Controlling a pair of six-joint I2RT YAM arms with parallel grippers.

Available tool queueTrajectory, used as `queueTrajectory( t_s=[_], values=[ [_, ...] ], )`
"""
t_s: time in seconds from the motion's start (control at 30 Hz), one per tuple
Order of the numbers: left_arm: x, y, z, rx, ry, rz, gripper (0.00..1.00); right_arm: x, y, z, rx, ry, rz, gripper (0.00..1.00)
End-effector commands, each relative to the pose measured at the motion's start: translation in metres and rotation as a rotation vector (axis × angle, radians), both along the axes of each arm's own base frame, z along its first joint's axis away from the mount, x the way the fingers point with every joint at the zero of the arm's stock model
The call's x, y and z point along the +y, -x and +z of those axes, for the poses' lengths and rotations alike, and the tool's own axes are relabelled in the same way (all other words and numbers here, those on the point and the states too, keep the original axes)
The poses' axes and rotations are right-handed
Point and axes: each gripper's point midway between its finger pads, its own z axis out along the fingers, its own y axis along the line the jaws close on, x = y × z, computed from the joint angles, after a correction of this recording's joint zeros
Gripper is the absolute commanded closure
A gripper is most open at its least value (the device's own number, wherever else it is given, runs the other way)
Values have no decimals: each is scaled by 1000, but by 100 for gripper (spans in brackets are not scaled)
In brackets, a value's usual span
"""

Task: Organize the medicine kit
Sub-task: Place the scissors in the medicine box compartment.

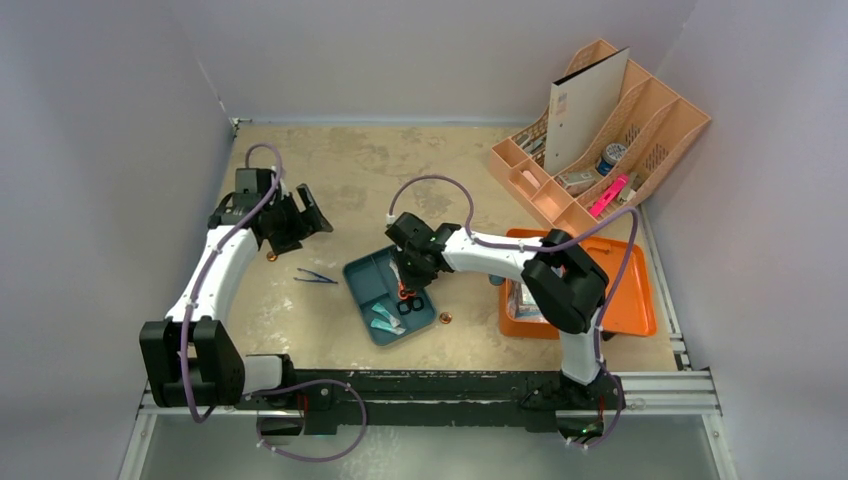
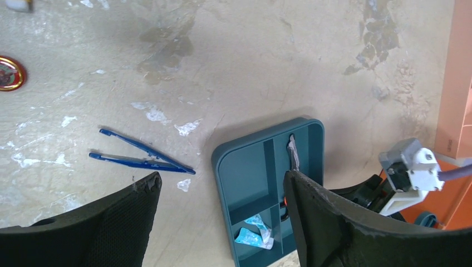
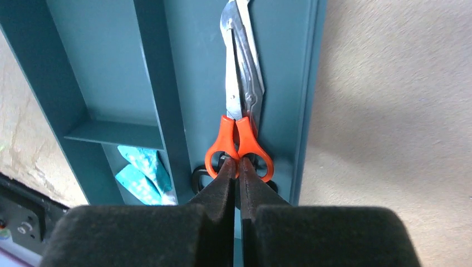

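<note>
The orange medicine kit lies open at the right, partly hidden by my right arm. My right gripper is shut on the handles of orange scissors, which lie in the long right compartment of a dark teal tray. A black scissor handle shows beneath them. Teal packets lie in a small compartment. Blue tweezers lie on the table left of the tray. My left gripper is open and empty, above the table up and left of the tray.
A pale peach desk organizer with a binder and small items stands at the back right. A small round copper disc lies near my left gripper, another just right of the tray. Walls close in the table at the left, back and right.
</note>
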Motion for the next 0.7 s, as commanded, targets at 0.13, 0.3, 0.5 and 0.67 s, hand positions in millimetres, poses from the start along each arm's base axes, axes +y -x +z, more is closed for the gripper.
queueTrajectory(
  t_s=[0.13, 0.3, 0.5, 0.67],
  values=[
    [4, 5, -12, 41, 24, 87, 24, 12, -20, 13, -84, -6, -2, 95],
    [11, 15, -25, 96, 13, 171, 27, 17, -19, 31, -93, -41, 14, 79],
    [17, 24, -36, 148, -1, 244, 28, 16, -14, 70, -128, -107, 36, 66],
    [16, 33, -47, 190, 23, 298, 34, 9, -8, 105, -174, -170, 45, 61]
  ],
)
